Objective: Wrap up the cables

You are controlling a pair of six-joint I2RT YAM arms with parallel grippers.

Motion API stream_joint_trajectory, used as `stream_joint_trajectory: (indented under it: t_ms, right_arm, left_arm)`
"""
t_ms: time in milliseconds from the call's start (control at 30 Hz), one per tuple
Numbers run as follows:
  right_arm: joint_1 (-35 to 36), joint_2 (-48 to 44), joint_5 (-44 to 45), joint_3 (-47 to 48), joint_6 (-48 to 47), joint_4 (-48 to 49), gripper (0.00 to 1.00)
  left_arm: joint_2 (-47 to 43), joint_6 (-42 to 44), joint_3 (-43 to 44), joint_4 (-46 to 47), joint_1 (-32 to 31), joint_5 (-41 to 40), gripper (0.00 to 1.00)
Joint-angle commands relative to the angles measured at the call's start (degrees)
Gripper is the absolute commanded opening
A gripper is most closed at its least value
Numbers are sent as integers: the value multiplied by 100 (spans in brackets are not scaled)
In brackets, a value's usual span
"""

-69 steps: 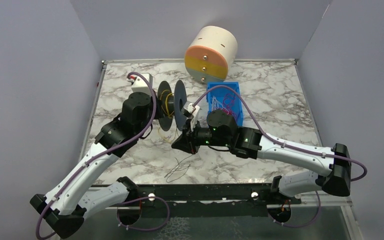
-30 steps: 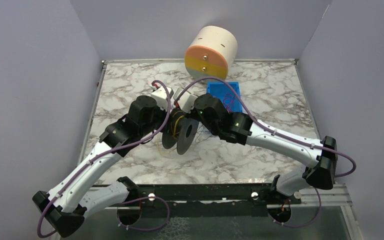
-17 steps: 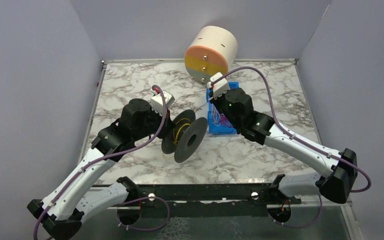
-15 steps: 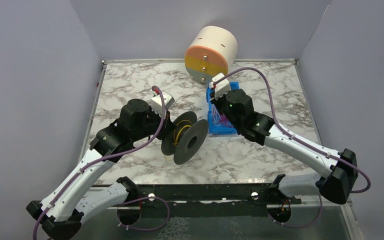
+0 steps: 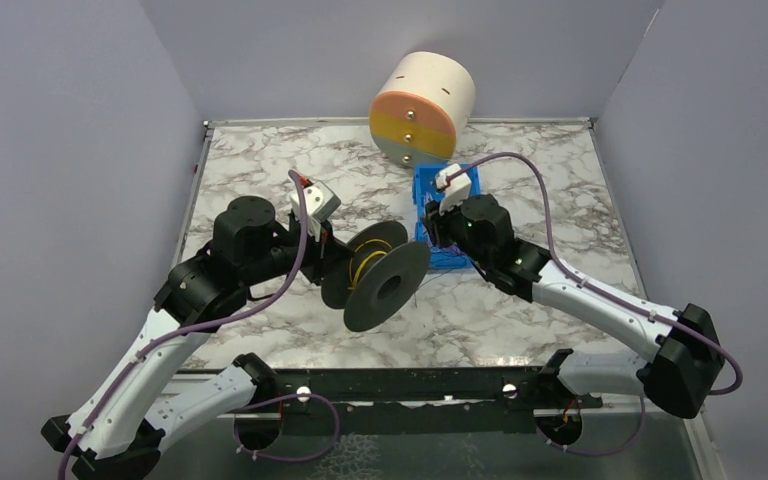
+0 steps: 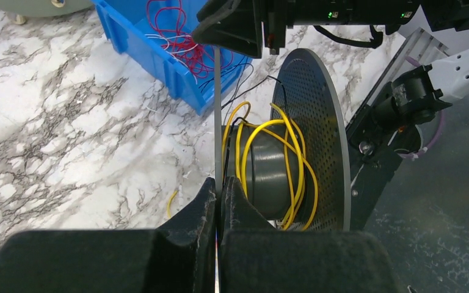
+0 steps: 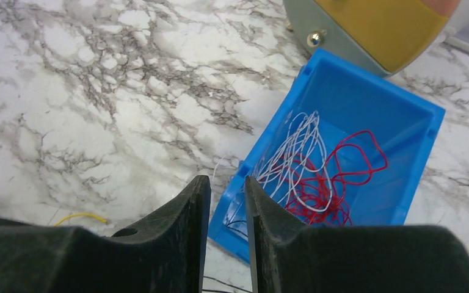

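My left gripper (image 6: 220, 190) is shut on the thin near flange of a black spool (image 5: 378, 280), held tilted above the table's middle. Yellow wire (image 6: 287, 155) is looped loosely round the spool's hub, and a dark wire (image 6: 253, 87) trails off it toward the bin. My right gripper (image 7: 228, 186) hovers over the near left corner of the blue bin (image 7: 397, 116). Its jaws stand a narrow gap apart with nothing seen between them. Red and white wires (image 7: 317, 183) lie tangled in the bin. In the top view this gripper (image 5: 438, 226) is at the bin's left wall.
A large cream, orange and yellow drum (image 5: 422, 105) lies on its side behind the bin. A short yellow wire piece (image 7: 80, 216) lies on the marble table (image 5: 260, 170) left of the bin. Purple walls close in three sides.
My right gripper left the spool and moved back right to the blue bin. My left gripper carried the spool toward the front and turned it so its flange faces the camera more.
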Motion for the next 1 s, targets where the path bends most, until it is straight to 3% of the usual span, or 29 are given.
stream_joint_trajectory:
  t_ms: [0,433,700,967]
  right_arm:
    - [-31,-367,-549,-332,497,120,34]
    - [-91,-1446,-1015,-1176,998,-727,49]
    - [-84,-1687,-2378,-1507,1360,-843,59]
    - [-82,-1270,-3942,-2122,1923,138,63]
  left_arm:
    - [-70,83,393,56,-17,107,0]
    - [92,228,783,-254,-17,242,0]
    - [180,235,855,-313,-17,324,0]
    - [232,226,939,-322,-17,410,0]
